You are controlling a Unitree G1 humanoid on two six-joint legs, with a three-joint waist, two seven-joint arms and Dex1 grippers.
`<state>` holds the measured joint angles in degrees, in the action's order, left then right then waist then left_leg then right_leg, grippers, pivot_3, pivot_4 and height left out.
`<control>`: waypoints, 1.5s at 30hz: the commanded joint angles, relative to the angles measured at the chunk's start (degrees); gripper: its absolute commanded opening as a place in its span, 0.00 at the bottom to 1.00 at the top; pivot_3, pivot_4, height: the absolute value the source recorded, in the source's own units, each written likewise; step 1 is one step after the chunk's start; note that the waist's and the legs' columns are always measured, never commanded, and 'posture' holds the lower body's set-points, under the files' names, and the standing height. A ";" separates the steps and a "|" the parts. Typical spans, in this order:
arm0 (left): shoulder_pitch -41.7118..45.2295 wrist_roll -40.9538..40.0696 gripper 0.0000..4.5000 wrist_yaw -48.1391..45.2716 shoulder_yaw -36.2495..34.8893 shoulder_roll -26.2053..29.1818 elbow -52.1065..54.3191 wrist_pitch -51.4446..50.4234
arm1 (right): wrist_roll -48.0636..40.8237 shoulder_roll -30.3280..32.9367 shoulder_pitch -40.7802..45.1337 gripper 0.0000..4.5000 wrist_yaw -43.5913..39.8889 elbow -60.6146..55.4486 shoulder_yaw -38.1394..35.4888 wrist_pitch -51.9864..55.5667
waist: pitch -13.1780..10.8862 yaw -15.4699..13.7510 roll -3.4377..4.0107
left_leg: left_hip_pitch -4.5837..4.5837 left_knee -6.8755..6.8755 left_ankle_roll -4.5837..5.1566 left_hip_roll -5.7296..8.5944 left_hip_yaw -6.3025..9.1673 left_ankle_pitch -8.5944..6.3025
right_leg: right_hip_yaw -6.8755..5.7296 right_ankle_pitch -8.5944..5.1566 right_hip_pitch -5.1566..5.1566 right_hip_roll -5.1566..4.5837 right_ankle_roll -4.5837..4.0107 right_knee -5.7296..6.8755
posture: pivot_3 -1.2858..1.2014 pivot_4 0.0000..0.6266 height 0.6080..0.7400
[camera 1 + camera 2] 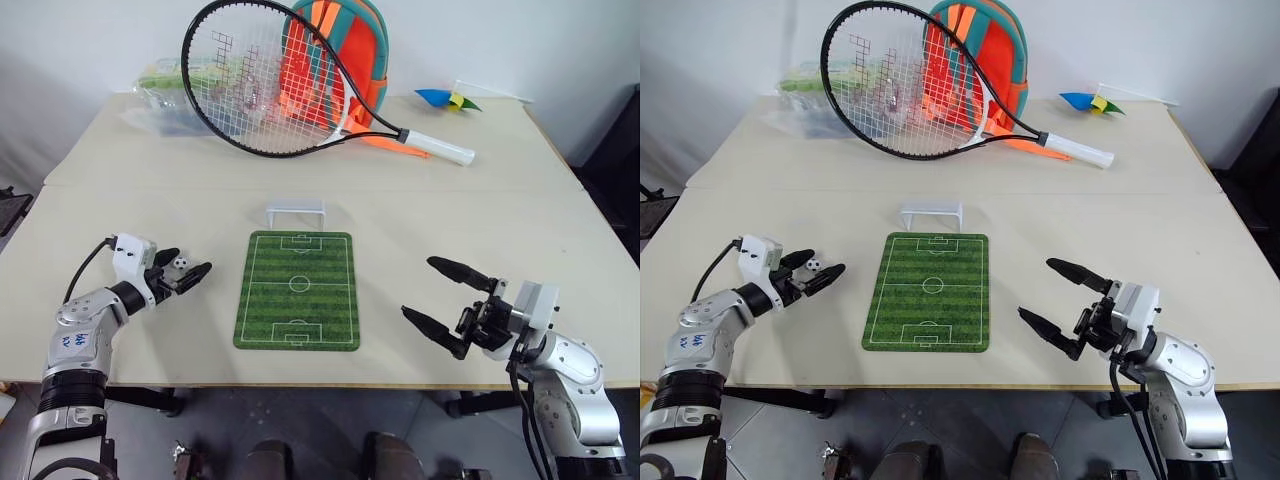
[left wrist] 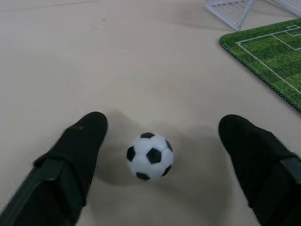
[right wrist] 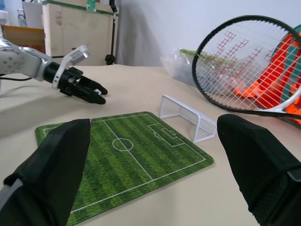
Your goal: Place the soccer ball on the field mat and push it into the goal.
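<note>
Two black fingers of the left gripper (image 1: 182, 274) are standing apart on either side of the tiny white soccer ball with black patches (image 2: 149, 156), with a clear gap on each side, so the ball is not being pinched; in the left wrist view it seems to be resting on the pale beige desk (image 1: 150, 200), on the desk's left part and just off the left side of the flat green striped field mat with white pitch lines (image 1: 298, 290); the fingers are bracketing it, probably so a closing grip can lift it for placing on the mat. The ball is therefore not yet lying on the mat; the low white rectangular goal frame (image 1: 296, 212) is sitting at the mat's far end, toward the desk's back edge, its mouth facing the pitch to receive a push. The right gripper (image 1: 445, 305) is hovering with its fingers spread wide and holding nothing, near the desk's front edge, right of the mat, likely waiting clear.
</note>
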<state>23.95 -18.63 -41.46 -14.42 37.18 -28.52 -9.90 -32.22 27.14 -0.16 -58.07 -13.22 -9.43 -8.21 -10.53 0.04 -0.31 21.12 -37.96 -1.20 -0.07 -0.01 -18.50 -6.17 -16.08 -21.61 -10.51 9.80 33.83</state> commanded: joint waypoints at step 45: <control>-2.16 5.50 0.40 -25.89 24.96 -6.63 21.17 11.21 | -2.29 9.68 -14.72 1.00 -9.41 -2.24 -10.70 -5.83 | 0.03 -1.54 0.10 | 0.01 -0.19 0.13 0.00 -0.12 -0.08 | 0.08 0.03 0.07 -0.01 0.05 -0.06 | 0.52 0.24 1.00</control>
<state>21.10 -13.29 -67.65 10.45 30.82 -7.69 1.12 -33.97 37.29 -14.52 -68.47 -12.98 -19.42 -13.90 -10.50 -1.50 -0.21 21.13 -38.15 -1.07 -0.07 -0.14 -18.58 -6.09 -16.05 -21.54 -10.52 9.85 33.77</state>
